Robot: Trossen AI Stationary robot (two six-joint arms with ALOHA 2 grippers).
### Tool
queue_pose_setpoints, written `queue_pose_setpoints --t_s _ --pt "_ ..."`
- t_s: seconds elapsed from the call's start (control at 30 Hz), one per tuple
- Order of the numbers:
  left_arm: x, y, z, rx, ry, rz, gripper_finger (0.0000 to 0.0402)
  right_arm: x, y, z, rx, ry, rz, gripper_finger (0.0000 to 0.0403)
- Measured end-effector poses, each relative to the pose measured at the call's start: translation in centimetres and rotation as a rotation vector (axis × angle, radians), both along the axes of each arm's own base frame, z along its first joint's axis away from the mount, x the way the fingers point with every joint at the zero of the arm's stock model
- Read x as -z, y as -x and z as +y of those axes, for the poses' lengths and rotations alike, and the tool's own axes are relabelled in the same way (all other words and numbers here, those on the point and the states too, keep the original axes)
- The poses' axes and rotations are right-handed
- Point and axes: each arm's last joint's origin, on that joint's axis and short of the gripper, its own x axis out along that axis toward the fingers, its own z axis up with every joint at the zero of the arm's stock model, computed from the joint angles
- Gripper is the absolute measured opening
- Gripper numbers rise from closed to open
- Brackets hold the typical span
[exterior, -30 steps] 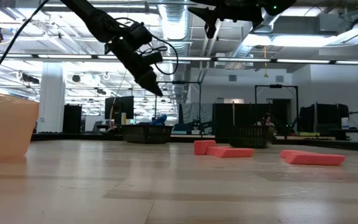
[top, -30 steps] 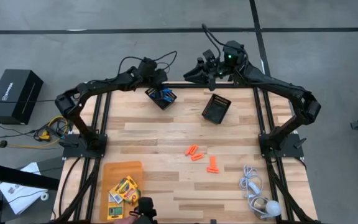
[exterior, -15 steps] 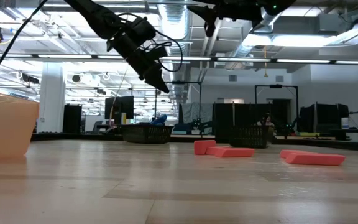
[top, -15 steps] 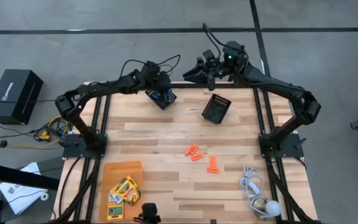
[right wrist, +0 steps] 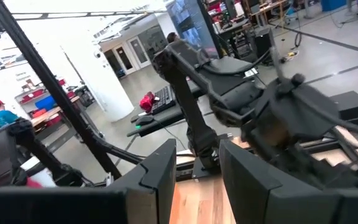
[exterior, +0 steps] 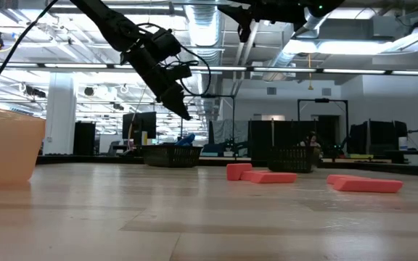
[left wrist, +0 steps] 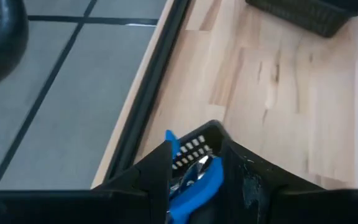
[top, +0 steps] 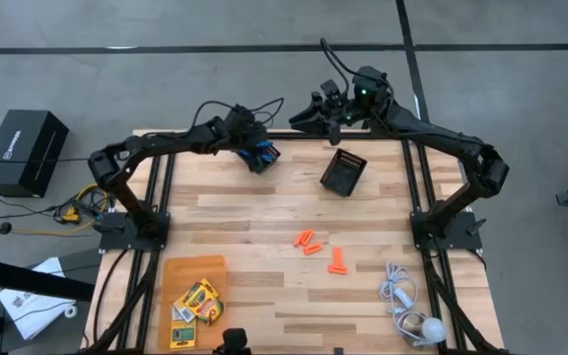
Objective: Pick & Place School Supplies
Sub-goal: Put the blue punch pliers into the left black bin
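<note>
The left tool hangs over the far edge of the table, its fingers spread with nothing pinched between them. Directly beneath it sits a black mesh bin holding the blue-handled scissors, which show between the fingers in the left wrist view. A second mesh bin lies to its right. The right tool waits raised beyond the table's far edge, its fingers parted and holding nothing. Well nearer than both tools, the orange pieces lie mid-table, and the crayon boxes rest on an orange tray at the near left corner.
</note>
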Motion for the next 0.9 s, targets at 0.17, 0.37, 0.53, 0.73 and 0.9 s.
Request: queue_pose_setpoints --t_s 0.17,0.37,0.53,0.73,0.9 --pt "0.5 -0.1 -0.5 0.012 -0.035 0.037 0.0127 0.1 -0.1 -0.1 0.006 -0.001 0.001 0.0116" --pt "1.5 0.3 -0.6 0.045 -0.06 0.08 0.007 0.6 -0.5 -0.4 0.016 -0.006 0.009 0.0116" --pt "1.9 0.0 -0.3 0.051 -0.081 0.079 0.0007 0.8 -0.6 -0.4 0.031 -0.021 0.018 0.0116" --pt "4.1 -1.1 0.5 0.05 -0.1 0.083 0.0001 0.8 -0.6 -0.4 0.033 -0.036 0.023 0.0116" --pt "4.7 -1.4 0.8 0.033 -0.123 0.078 0.0001 0.8 -0.7 -0.2 0.027 -0.062 0.029 0.0116"
